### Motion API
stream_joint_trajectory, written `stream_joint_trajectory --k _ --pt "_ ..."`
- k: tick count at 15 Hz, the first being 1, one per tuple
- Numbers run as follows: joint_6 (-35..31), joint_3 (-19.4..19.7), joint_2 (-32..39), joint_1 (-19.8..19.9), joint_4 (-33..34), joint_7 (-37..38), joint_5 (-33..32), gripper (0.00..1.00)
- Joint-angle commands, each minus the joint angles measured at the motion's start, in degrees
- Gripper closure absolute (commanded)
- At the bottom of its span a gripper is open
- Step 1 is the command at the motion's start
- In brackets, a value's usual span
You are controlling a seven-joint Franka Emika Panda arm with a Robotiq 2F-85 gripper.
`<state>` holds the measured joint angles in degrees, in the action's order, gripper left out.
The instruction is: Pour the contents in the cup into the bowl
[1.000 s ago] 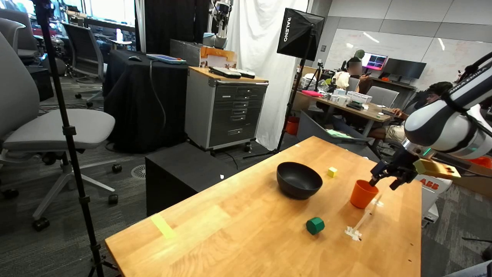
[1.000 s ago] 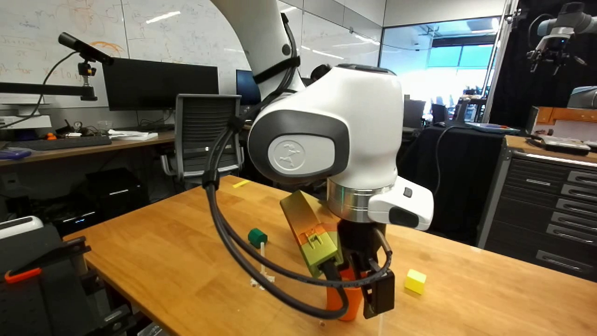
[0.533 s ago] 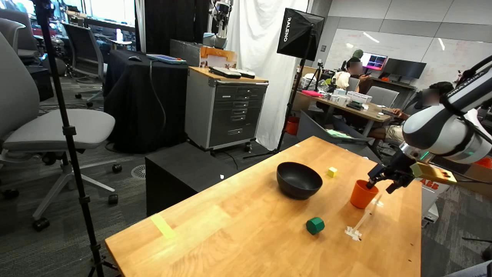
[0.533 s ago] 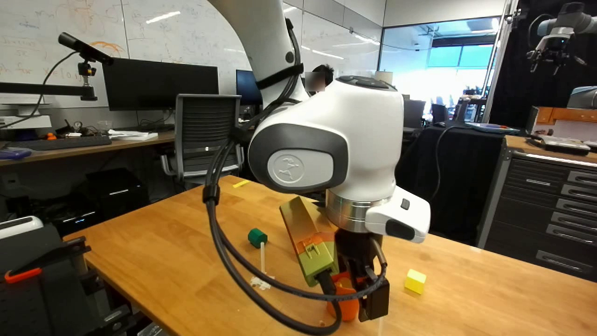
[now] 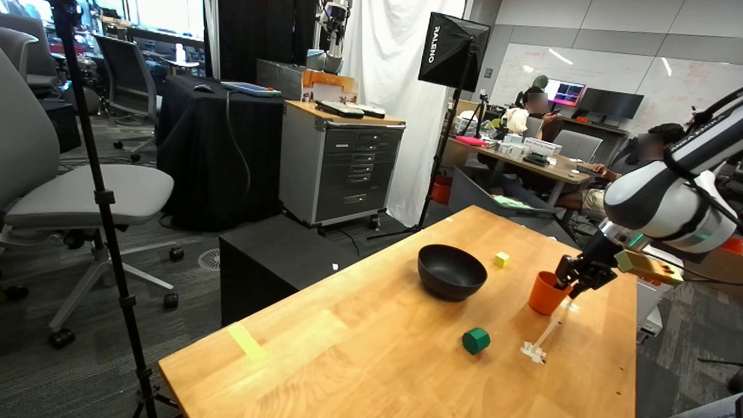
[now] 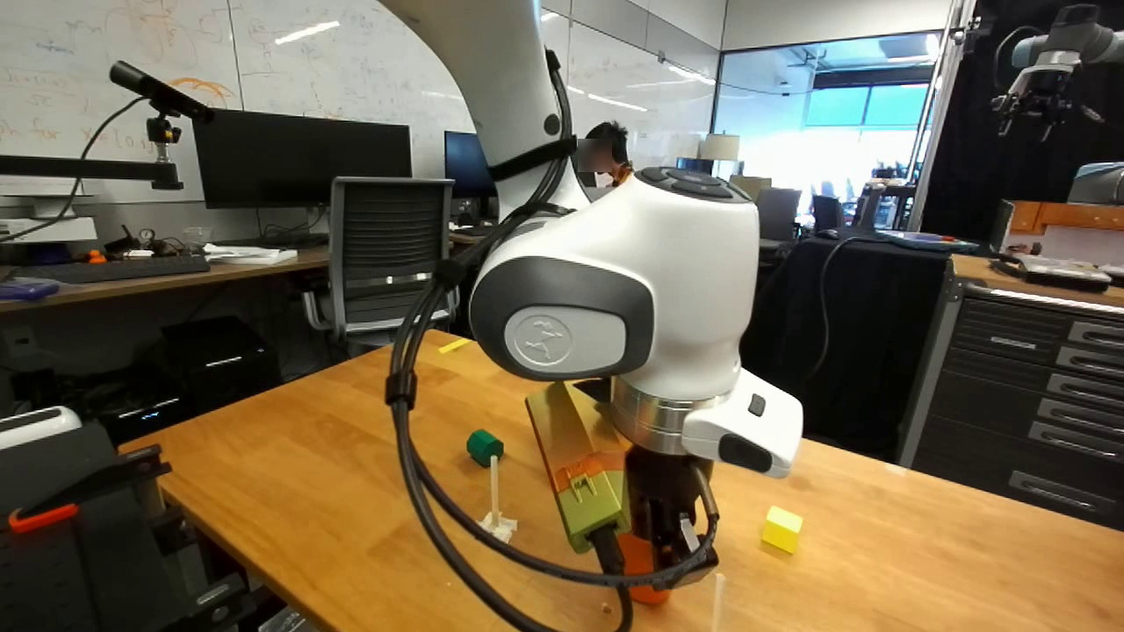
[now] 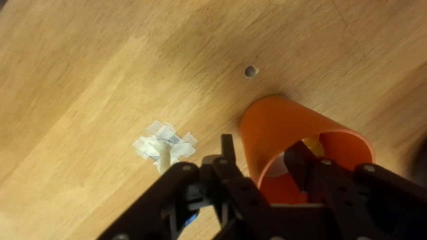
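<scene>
An orange cup [image 5: 544,298] stands upright on the wooden worktop [image 5: 348,348], and the white and grey arm [image 6: 606,263] reaches down to it from close by. The claw [image 7: 260,146] is parted part-way, its fingers straddling the cup's wall: one dips inside the mouth, the other stays outside. A thin gap shows in the wrist view between the outer finger and the wall, so it looks to have hold of nothing; whether the inner finger touches the cup I can't tell. Past that inner finger I can make out the contents [image 7: 315,146], a patch of yellow down in the cup, too much hidden to say more. The black bowl [image 5: 451,274] sits mouth up, well apart from the cup in an exterior view, with a yellow block [image 5: 502,259] near its rim. A green block [image 5: 476,341] lies apart from both cup and bowl. Near the cup a pale stick [image 6: 494,487] rises from a clump of white tape [image 7: 178,148], and a small round hole [image 7: 250,71] is drilled in the wood. A boxy yellow-green unit [image 6: 562,448] rides at the arm's wrist.
</scene>
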<state>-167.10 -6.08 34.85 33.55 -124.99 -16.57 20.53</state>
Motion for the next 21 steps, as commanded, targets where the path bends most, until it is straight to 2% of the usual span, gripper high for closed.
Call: stream_joint_trajectory --k 1,2,5,10,15,21 --pt "-1.9 -3.2 1.2 2.9 1.2 -0.5 0.9 0.85" --pt "-2.4 -3.5 1.3 3.1 1.0 -0.2 0.7 0.91" --pt "-5.5 -4.1 1.8 3.3 0.6 0.7 0.3 0.97" --pt "-11.3 -4.3 2.9 2.8 0.1 3.9 -1.5 0.93" --pt "-12.5 -5.0 2.9 3.5 -0.3 5.8 -3.3 0.94" --pt "-14.9 -7.7 1.8 5.3 -1.0 8.3 -3.8 0.93"
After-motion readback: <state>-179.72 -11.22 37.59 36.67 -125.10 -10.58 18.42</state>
